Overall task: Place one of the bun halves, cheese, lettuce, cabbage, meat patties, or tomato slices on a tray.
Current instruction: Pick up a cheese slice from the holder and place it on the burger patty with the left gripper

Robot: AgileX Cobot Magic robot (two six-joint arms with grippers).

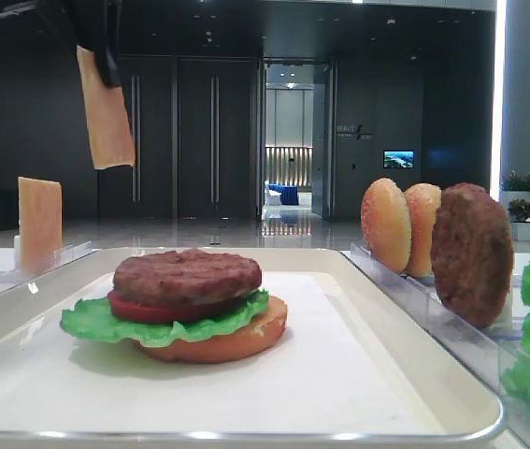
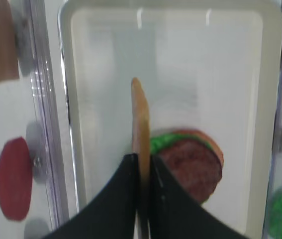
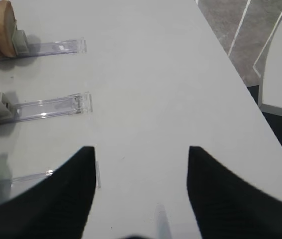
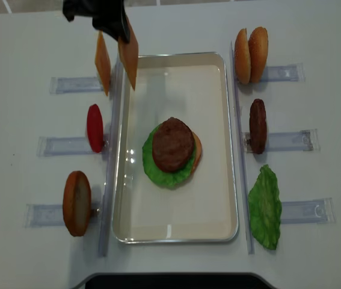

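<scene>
Looking near to far, I see the stack [image 1: 194,304] of bun, lettuce, tomato and patty done on the tray [image 1: 367,281]; beyond, my left gripper [image 2: 141,167] pinches the cheese [image 1: 106,112] aloft, probably over the tray's far-left edge, unplaced. Right fingers [image 3: 76,184] spread, idle.

The left gripper [image 4: 124,33] hangs at about eleven o'clock in the overhead view, its dark wrist reaching in from the top edge. Its jaws are pinched tight on a cheese [image 2: 141,127] slice, which hangs edge-on from the fingers [image 2: 163,199] in the left wrist view. The right gripper [image 3: 141,149] hovers above the tabletop [image 3: 150,74] with its two dark fingers [image 3: 76,179] spread wide apart and nothing between them.
</scene>
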